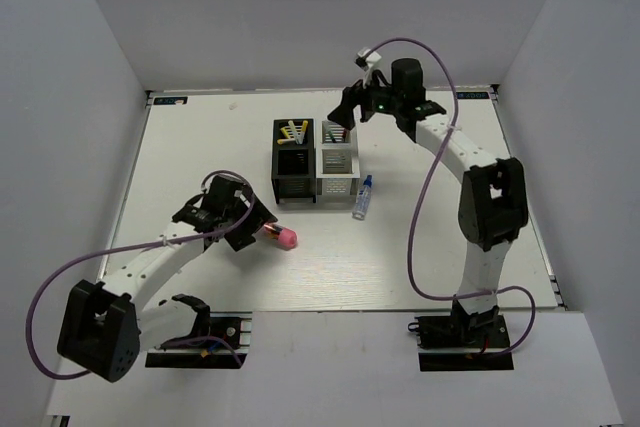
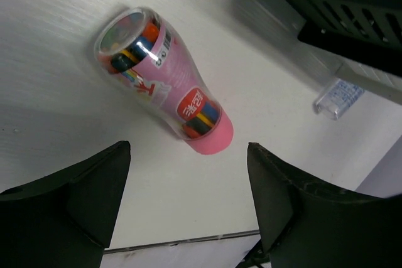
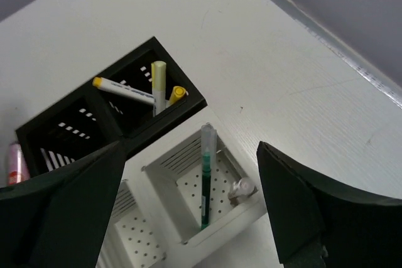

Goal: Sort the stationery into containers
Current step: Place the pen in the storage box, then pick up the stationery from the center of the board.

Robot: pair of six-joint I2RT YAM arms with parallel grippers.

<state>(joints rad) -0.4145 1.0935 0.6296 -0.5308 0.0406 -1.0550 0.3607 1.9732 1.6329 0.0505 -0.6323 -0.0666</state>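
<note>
A stubby pink-and-clear cylinder [image 2: 164,80] lies on its side on the table, also seen from above [image 1: 283,237]. My left gripper [image 1: 258,227] is open and empty just short of its pink cap, jaws wide apart [image 2: 188,167]. My right gripper [image 1: 345,117] is open and empty above the back cell of the silver-white organizer [image 1: 338,179]. In that cell [image 3: 163,183] stand a green pen [image 3: 205,174] and a clear-capped pen [image 3: 242,186]. The black organizer [image 1: 293,179] holds yellow and white pens [image 3: 157,83]. A clear blue-capped bottle [image 1: 362,197] lies right of the organizers.
The two organizers adjoin at mid table. The bottle shows at the right edge of the left wrist view [image 2: 339,97], beside the silver-white organizer. White walls surround the table on three sides. The pink cylinder shows at the left edge of the right wrist view [image 3: 16,161].
</note>
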